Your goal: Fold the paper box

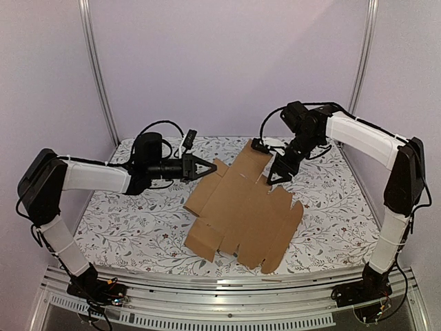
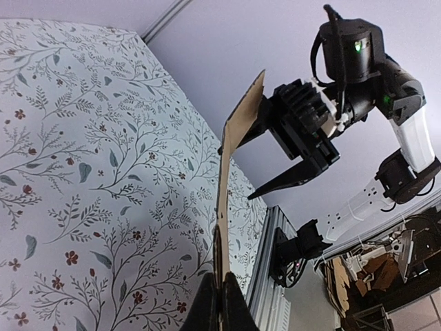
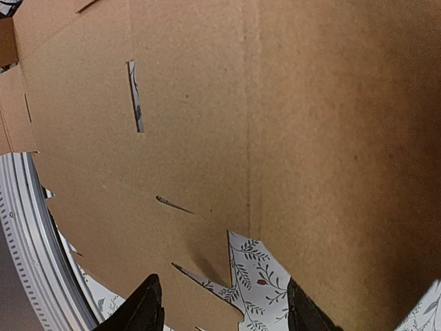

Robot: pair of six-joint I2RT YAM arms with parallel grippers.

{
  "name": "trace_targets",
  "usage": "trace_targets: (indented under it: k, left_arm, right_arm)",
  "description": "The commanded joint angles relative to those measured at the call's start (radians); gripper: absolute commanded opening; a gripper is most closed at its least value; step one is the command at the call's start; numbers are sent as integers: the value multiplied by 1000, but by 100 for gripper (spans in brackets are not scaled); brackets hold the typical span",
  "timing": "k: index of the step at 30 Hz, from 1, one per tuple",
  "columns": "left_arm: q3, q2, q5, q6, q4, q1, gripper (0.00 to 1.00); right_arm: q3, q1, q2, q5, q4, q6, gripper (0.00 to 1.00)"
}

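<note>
The two black fingertips of my left gripper [image 2: 220, 307] sit closest to the lens, at the bottom edge of the left wrist view. They are clenched on the thin edge of the paper box [image 2: 244, 110], which runs edge-on up the middle of that frame.

The table [image 1: 124, 227], white with grey sprigs and small red flowers, fills the middle of the top view. At its centre and a little to the right lies the paper box, a flat, unfolded brown sheet with tabs jutting from its left and lower edges. Its lowest corners come close to the metal rail [image 1: 220, 284] along the bottom of the frame.

My left arm [image 1: 93, 178] reaches in from the left of the frame and meets a tab on the sheet's upper left edge. My right arm [image 1: 362, 136] arches in from the right and points down at the sheet's upper right edge.

My right gripper [image 3: 224, 307] is released. In its own wrist view the two fingers stand wide apart at the bottom of the frame. Between them are only a V-shaped notch [image 3: 241, 265] in the cardboard edge and the floral tabletop showing through it. I cannot tell whether those fingers touch the sheet.

Cardboard fills most of the rest of that view. A crease [image 3: 248, 138] runs from top to bottom through the centre, and a narrow slot [image 3: 136, 96] sits at upper left.
</note>
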Motion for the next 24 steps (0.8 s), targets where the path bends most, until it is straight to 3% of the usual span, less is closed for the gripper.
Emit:
trace_targets:
  k: [1,6,15,19,24]
  left_arm:
    - [-30,-8,19,-47,98,13,0]
    - [-48,-2,12,-79,158,18,0]
    - [-83,10,-26,-131,232,27,0]
    - [-94,21,-62,-167,240,27,0]
    - [-119,39,-137,-197,248,27,0]
  right_arm:
    - [39,0,57,-39,26,-1,60]
    - [27,2,73,-159,2,-4,59]
    - [23,3,95,-245,-19,-9,30]
    - [0,22,90,-173,20,3,13]
    - [-37,91,80,-67,66,9,10]
